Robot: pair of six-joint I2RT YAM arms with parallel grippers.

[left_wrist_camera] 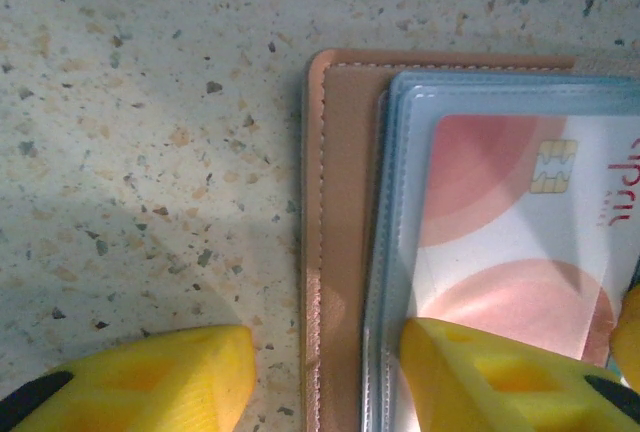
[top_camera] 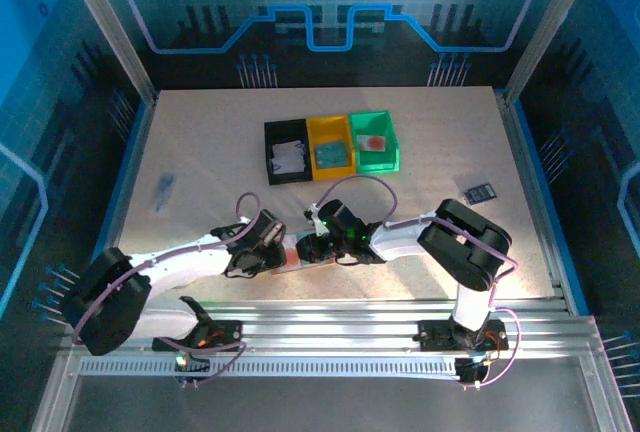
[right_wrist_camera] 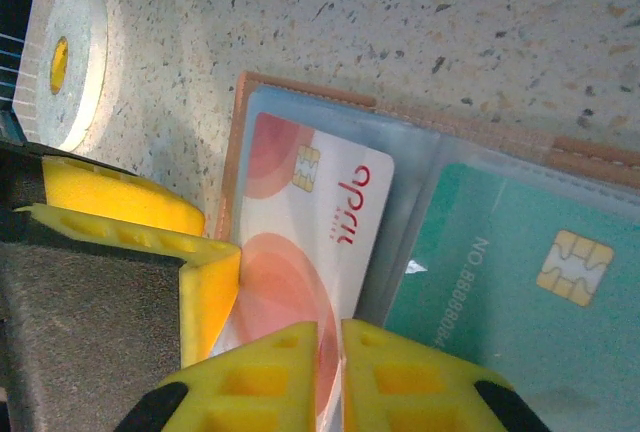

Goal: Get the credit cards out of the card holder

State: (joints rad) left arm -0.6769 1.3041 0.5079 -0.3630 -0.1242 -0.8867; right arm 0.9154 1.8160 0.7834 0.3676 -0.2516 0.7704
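Note:
The card holder (top_camera: pixel 292 256), a pinkish-tan wallet (right_wrist_camera: pixel 592 150), lies open and flat near the table's front edge, between both arms. A white credit card with reddish circles (right_wrist_camera: pixel 310 207) sticks partly out of its clear pocket. My right gripper (right_wrist_camera: pixel 331 344) is slightly open at that card's near edge. A teal credit card (right_wrist_camera: pixel 520 282) sits in the neighbouring pocket. My left gripper (left_wrist_camera: pixel 325 362) stands open astride the holder's (left_wrist_camera: pixel 345 152) stitched left edge. One finger (left_wrist_camera: pixel 170 377) rests on the table and the other on the clear pocket over the white card (left_wrist_camera: pixel 500 222).
A black bin (top_camera: pixel 286 152), a yellow bin (top_camera: pixel 331 145) and a green bin (top_camera: pixel 374 141) stand in a row at the back. A small dark object (top_camera: pixel 481 192) lies at the right and a bluish item (top_camera: pixel 164 192) at the left.

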